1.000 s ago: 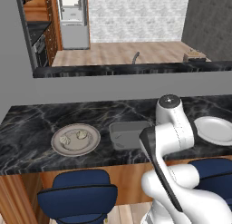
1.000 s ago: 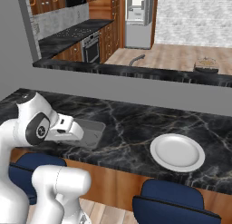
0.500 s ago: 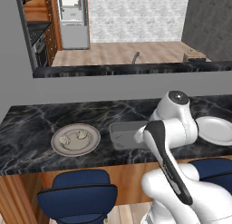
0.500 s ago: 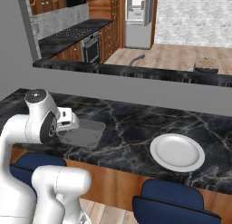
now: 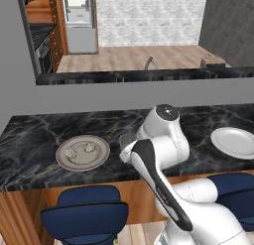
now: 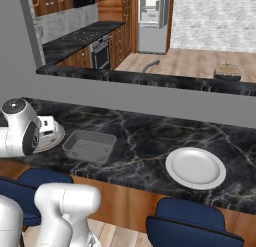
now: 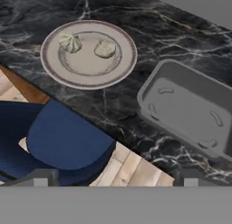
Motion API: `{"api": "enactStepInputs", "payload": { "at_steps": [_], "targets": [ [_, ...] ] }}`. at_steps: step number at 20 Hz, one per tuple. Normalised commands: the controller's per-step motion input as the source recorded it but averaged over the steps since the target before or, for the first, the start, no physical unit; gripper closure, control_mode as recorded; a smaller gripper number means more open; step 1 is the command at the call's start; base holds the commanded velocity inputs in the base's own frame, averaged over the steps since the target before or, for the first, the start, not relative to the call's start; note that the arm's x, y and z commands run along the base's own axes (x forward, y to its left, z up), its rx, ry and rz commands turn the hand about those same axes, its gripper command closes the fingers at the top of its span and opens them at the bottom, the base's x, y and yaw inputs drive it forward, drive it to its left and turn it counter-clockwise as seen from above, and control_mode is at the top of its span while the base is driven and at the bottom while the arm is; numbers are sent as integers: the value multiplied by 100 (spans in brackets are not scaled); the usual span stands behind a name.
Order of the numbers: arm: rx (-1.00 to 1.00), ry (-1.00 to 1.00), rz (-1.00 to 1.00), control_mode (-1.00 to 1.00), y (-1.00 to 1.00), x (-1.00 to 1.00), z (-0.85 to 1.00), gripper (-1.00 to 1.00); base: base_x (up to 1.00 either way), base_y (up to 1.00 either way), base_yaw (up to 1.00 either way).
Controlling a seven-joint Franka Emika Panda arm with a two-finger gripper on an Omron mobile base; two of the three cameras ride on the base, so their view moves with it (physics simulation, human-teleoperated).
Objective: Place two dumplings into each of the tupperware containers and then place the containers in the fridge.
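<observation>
Dumplings [image 7: 105,48] on plate [image 7: 54,66], upper left of hand view; gripper [image 7: 113,177] open, empty; risk: fingers nudge lump off plate.

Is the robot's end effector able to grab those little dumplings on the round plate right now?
Probably yes. The two pale rounded dumplings lie uncovered on the round beige plate, nothing stands over them, and the open end effector looks down at them from above the counter edge.
</observation>
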Motion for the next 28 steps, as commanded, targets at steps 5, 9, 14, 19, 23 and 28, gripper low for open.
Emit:
{"api": "enactStepInputs", "payload": {
  "at_steps": [5,9,14,19,23,28],
  "targets": [
    [-2,2,20,-100,90,58,0,-100,0,0,0],
    [-3,17,17,-100,73,93,0,-100,0,0,0],
    [-4,10,20,-100,66,54,-1,-100,0,0,0],
    [-11,2,20,-100,74,9,-7,-100,0,0,0],
    [-14,6,20,-100,48,0,-31,-100,0,0,0],
    [-7,15,17,-100,4,46,-34,-100,0,0,0]
  ]
}}
